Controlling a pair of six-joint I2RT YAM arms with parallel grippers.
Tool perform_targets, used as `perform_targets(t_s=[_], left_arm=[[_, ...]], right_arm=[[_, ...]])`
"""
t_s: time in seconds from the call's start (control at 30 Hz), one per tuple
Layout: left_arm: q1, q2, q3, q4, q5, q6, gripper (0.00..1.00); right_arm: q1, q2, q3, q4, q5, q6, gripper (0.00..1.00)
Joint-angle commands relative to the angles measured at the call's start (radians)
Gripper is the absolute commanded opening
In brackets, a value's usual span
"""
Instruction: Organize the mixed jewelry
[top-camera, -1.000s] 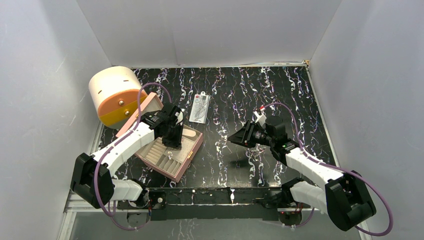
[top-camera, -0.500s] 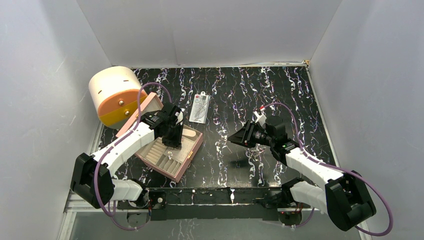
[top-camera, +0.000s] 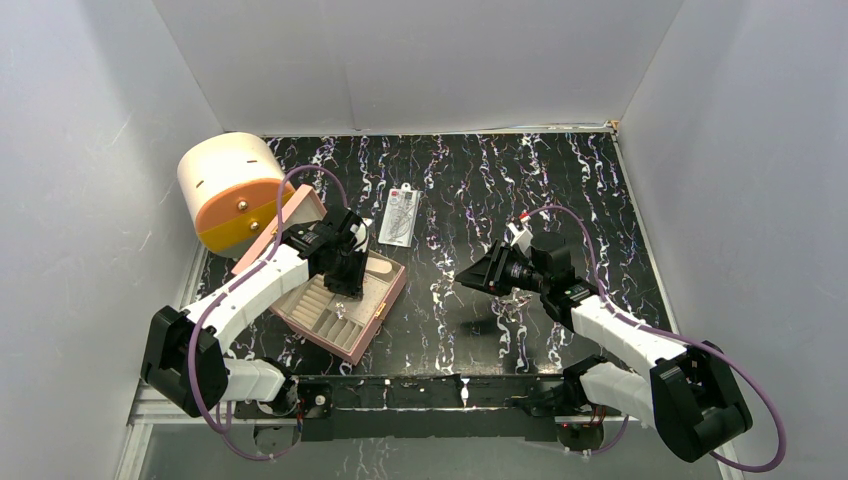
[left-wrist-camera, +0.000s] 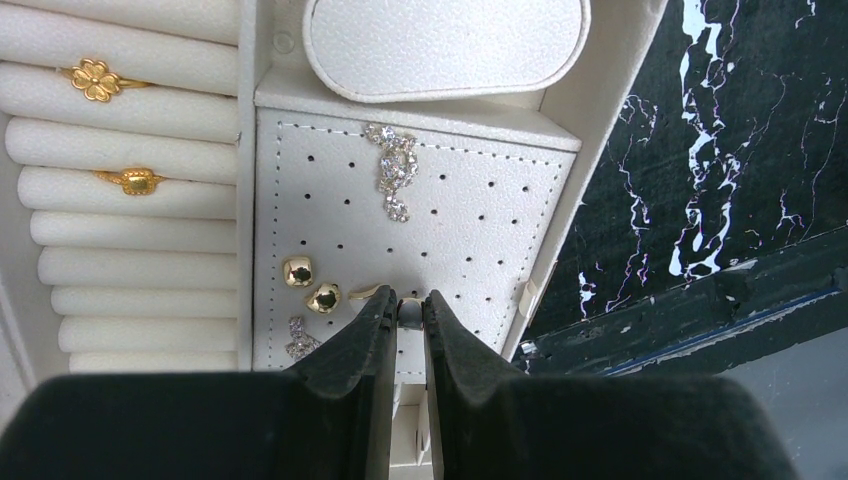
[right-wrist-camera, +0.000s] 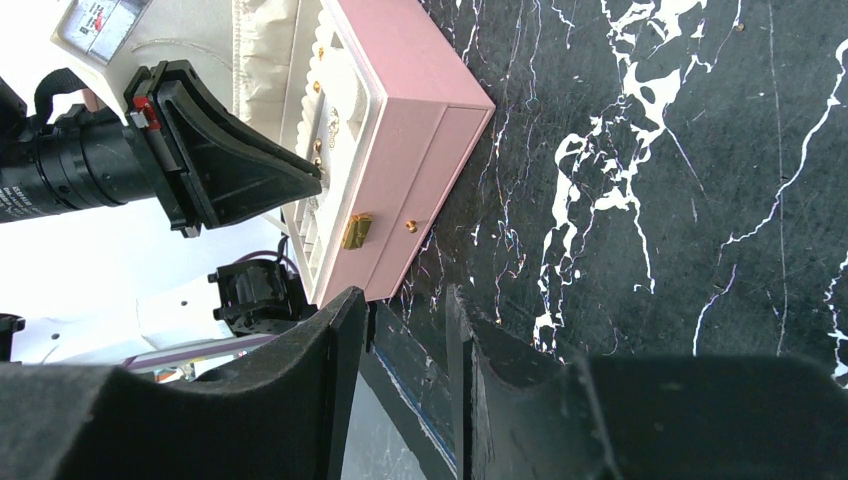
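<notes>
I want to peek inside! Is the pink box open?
Open: the pink box has its lid leaning back, with rings and studs showing inside.

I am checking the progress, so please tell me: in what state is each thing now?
pink box, open.
left gripper, shut on a tiny piece over the perforated panel.
right gripper, open and empty.
gold rings, seated in the ring rolls.
gold studs, resting on the perforated panel.
clear packet, lying flat on the table.

High rear overview, close wrist views, all sharing pink box (right-wrist-camera: 415, 120)
</notes>
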Motion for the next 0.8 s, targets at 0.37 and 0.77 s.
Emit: perform_targets(t_s=[0.37,0.77], left_arm=[[0.002,0.008,0.008,-0.016,-0.047,-0.013,0.09],[-0.022,0.003,0.014,-0.01,-0.118,-0.025,0.09]], right_arm=[[-0.001,-0.023,-0.006,0.035,-0.002,-0.003,0.45],[-0.001,-0.008,-0.001,0.044,-0.005,-0.004,0.45]])
